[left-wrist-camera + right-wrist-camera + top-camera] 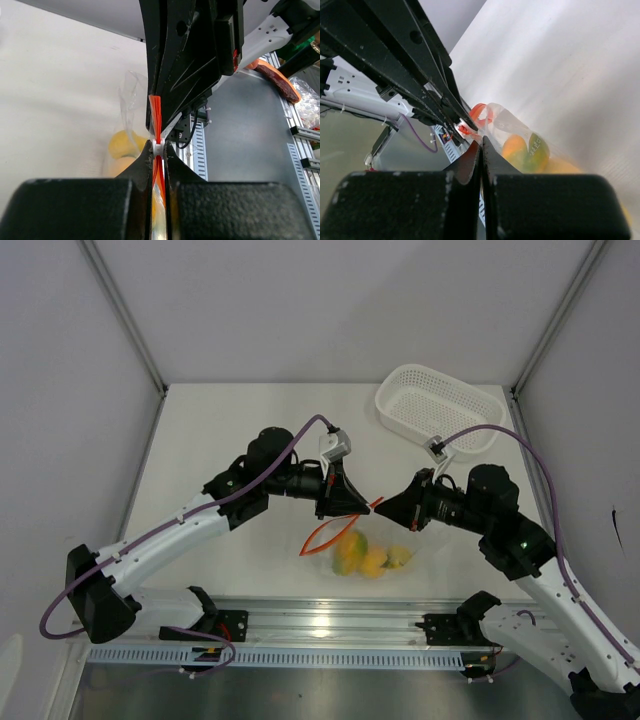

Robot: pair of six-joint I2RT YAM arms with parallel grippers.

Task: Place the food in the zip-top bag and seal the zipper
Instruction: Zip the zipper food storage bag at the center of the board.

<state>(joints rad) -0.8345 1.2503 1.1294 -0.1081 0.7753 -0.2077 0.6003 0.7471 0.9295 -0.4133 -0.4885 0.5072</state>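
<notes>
The zip-top bag (375, 552) hangs between my two grippers just above the table, with the food inside: an orange-green mango, a round orange-yellow fruit and a yellow fruit. The red-orange zipper (325, 533) loops out to the left of the bag. My left gripper (357, 506) is shut on the zipper (156, 117) at a small white slider (158, 148). My right gripper (383, 506) faces it tip to tip and is shut on the bag's mouth edge (481, 143). A mango (525, 150) shows through the clear plastic in the right wrist view, and yellow fruit (122, 145) in the left wrist view.
A white perforated basket (437, 407) stands at the back right of the table. The metal rail with the arm bases (320, 625) runs along the near edge. White walls close in the table at the back and both sides.
</notes>
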